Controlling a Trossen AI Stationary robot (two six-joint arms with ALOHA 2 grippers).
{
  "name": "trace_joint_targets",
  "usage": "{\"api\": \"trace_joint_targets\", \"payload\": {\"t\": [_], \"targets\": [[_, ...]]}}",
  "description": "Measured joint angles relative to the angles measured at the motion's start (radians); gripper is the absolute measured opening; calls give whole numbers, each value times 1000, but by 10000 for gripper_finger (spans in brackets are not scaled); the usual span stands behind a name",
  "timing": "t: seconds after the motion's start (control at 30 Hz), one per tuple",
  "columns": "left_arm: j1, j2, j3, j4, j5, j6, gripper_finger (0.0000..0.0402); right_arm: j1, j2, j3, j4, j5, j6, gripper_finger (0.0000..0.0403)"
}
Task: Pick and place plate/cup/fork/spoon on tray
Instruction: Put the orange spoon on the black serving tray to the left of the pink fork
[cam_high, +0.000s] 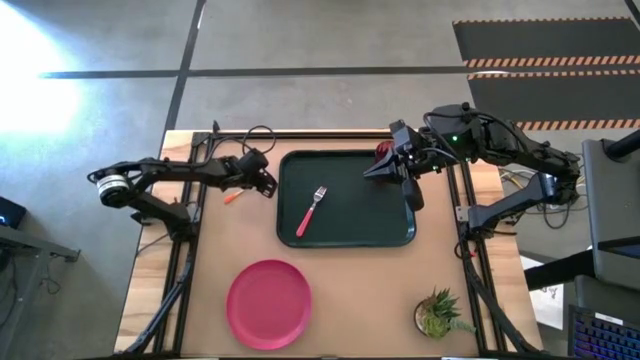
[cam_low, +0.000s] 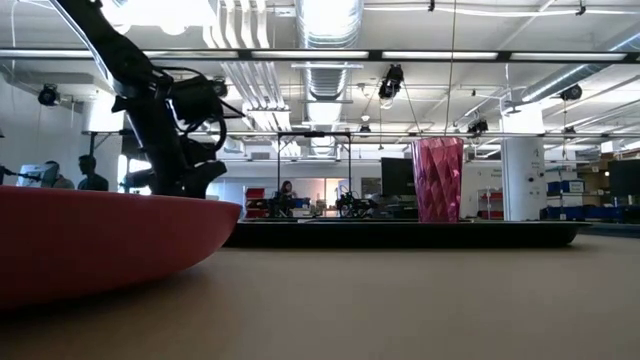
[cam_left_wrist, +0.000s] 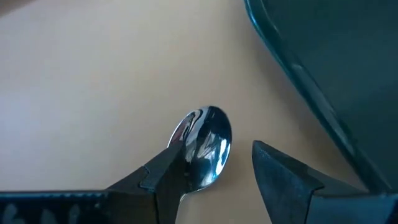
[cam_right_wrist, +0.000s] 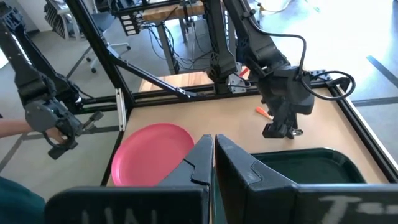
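The spoon lies on the table left of the tray (cam_high: 345, 235); its orange handle (cam_high: 232, 199) shows in the high view and its silver bowl (cam_left_wrist: 202, 146) in the left wrist view. My left gripper (cam_left_wrist: 221, 180) is open, low over the spoon, with one finger on each side of it. The fork (cam_high: 311, 210) lies in the tray. The cup (cam_low: 437, 180) stands upright in the tray's far right corner (cam_high: 385, 152). My right gripper (cam_right_wrist: 213, 155) is shut and empty above the tray's right edge (cam_high: 412, 195). The plate (cam_high: 268, 303) lies on the table near the front. My left gripper stands astride the spoon where the bowl meets the handle, pointing down. One finger (cam_left_wrist: 165, 180) covers the edge of the bowl; I cannot tell whether it touches. The spoon lies flat on the table.
A small potted plant (cam_high: 437, 313) stands at the front right of the table. The arms' frame rails run along both table sides. People and benches show in the room beyond.
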Motion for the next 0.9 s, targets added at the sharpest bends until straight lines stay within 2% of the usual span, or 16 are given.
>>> {"api": "trace_joint_targets", "payload": {"t": [0.43, 0.53, 0.7, 0.9], "targets": [[1, 0, -22, 5, -5, -25, 159, 0, -1, 0, 4, 0, 0, 9], [1, 0, -22, 5, -11, -25, 119, 0, -1, 0, 4, 0, 0, 9], [1, 0, -26, 11, -14, -25, 15, 0, -1, 0, 7, -1, 0, 9], [0, 0, -32, 25, -59, -20, 1, 0, -1, 0, 7, -1, 1, 9]]}}
